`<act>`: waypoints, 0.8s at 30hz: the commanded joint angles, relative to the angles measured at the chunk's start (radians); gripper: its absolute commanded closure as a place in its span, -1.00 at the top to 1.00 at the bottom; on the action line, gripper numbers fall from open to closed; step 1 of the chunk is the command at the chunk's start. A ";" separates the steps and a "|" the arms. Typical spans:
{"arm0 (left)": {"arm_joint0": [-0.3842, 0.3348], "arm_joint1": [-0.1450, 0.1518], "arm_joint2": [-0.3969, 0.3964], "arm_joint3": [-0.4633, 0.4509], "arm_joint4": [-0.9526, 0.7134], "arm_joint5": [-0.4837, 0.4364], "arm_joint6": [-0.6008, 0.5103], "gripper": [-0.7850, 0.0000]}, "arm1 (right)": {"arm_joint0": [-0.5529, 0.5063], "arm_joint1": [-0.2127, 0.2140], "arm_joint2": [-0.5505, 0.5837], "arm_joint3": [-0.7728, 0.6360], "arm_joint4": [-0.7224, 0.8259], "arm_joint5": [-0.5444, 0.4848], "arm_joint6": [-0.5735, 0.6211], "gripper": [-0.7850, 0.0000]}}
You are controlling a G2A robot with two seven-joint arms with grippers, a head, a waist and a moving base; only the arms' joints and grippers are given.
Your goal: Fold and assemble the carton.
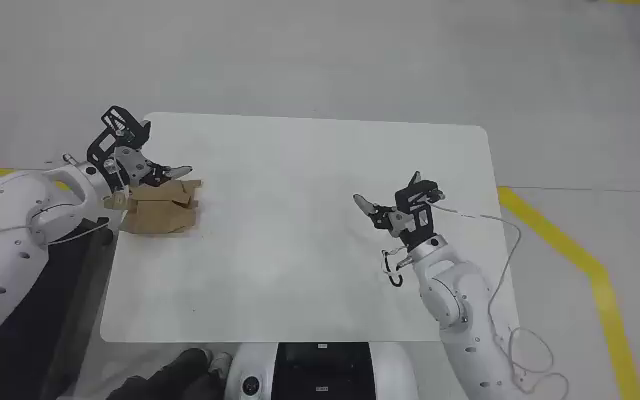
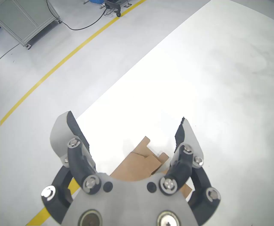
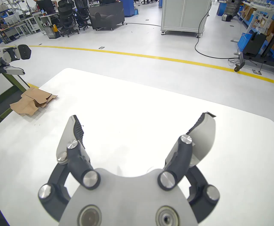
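A flattened brown cardboard carton (image 1: 163, 208) lies near the left edge of the white table (image 1: 300, 240). The right wrist view shows the carton (image 3: 32, 101) far off, its flaps partly lifted. My left gripper (image 1: 176, 174) hovers well above the carton's far end, open, nothing between its fingers. In the left wrist view the carton (image 2: 140, 164) lies below the gripper (image 2: 126, 126), whose fingers (image 2: 73, 128) stand wide apart. My right gripper (image 1: 368, 208) stands open over the table's right half, far from the carton, and holds nothing; in its own view the gripper (image 3: 142, 123) is over bare table.
The table's left edge (image 1: 115, 260) runs close beside the carton. Yellow floor tape (image 1: 570, 245) runs past the table's right side. Chairs, cabinets and cables (image 3: 182, 17) stand in the room beyond the table.
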 commanded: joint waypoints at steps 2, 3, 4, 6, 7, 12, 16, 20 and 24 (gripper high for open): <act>0.000 0.000 0.000 0.000 0.000 0.000 0.000 1.00 | 0.000 0.000 0.000 0.000 0.000 0.000 0.000 1.00; 0.000 0.000 0.000 0.000 0.000 0.000 0.000 1.00 | 0.000 0.000 0.000 0.000 0.000 0.000 0.000 1.00; 0.000 0.000 0.000 0.000 0.000 0.000 0.000 1.00 | 0.000 0.000 0.000 0.000 0.000 0.000 0.000 1.00; 0.000 0.000 0.000 0.000 0.000 0.000 0.000 1.00 | 0.000 0.000 0.000 0.000 0.000 0.000 0.000 1.00; 0.000 0.000 0.000 0.000 0.000 0.000 0.000 1.00 | 0.000 0.000 0.000 0.000 0.000 0.000 0.000 1.00; 0.000 0.000 0.000 0.000 0.000 0.000 0.000 1.00 | 0.000 0.000 0.000 0.000 0.000 0.000 0.000 1.00; 0.000 0.000 0.000 0.000 0.000 0.000 0.000 1.00 | 0.000 0.000 0.000 0.000 0.000 0.000 0.000 1.00; 0.000 0.000 -0.001 0.003 0.001 0.006 -0.001 1.00 | 0.000 0.000 0.000 0.000 0.000 0.000 0.000 1.00; 0.006 -0.005 -0.014 0.016 -0.002 0.037 -0.021 1.00 | 0.000 0.000 0.000 0.000 0.000 0.000 0.000 1.00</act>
